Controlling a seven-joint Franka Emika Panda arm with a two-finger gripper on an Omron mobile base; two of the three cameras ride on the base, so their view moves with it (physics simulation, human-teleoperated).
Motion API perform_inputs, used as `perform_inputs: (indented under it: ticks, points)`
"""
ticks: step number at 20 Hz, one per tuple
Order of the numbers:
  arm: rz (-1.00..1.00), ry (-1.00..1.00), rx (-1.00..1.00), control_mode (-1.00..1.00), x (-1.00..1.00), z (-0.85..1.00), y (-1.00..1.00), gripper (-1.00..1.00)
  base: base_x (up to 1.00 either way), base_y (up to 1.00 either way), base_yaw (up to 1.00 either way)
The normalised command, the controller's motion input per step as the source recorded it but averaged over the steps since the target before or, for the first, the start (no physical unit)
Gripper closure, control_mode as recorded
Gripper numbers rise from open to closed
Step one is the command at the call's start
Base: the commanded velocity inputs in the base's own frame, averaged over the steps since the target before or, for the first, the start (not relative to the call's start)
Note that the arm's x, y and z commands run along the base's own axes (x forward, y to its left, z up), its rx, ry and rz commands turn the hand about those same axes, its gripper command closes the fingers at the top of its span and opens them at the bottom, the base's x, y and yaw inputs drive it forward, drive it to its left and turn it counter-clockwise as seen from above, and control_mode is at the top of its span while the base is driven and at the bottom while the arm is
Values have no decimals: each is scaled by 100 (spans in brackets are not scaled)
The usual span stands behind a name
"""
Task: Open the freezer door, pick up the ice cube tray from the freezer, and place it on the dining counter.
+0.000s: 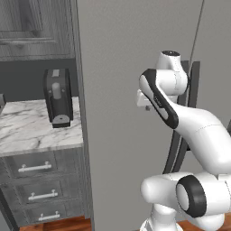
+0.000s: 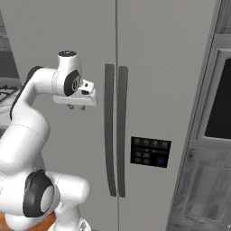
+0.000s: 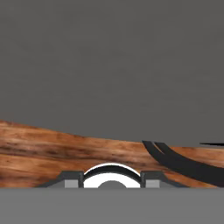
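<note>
Right base view: freezer (image 2: 149, 67) stands shut, two grey doors meeting at a centre seam, freezer door (image 2: 67, 149) on the left with its dark bar handle (image 2: 109, 131) beside the twin handle. Gripper (image 2: 76, 107) hangs in front of that door, pointing down, left of the handle and apart from it; cannot tell if the fingers are apart or together. Control panel (image 2: 150, 152) sits on the right door. Left base view: coffee machine (image 1: 57, 97) on marble worktop (image 1: 31, 128) over drawers (image 1: 38, 182). Hand view: wood floor (image 3: 52, 151), handle bottoms curving.
</note>
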Motion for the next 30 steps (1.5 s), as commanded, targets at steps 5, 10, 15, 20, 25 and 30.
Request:
perform_inputs:
  ticks: [5,10,15,20,25,30]
  points:
    - [0,-3,0,-100,-9,0,-2,-100,0,0,0]
    - [0,0,0,-100,-6,-2,-1,-100,0,0,0]
    - [-5,-7,0,-100,-50,-2,-11,-100,0,0,0]
    - [-10,-15,0,-100,-62,-13,-12,-100,0,0,0]
    - [-11,0,0,-100,-8,-10,-2,-100,0,0,0]
    - [-2,0,0,-100,0,0,0,-100,0,0,0]
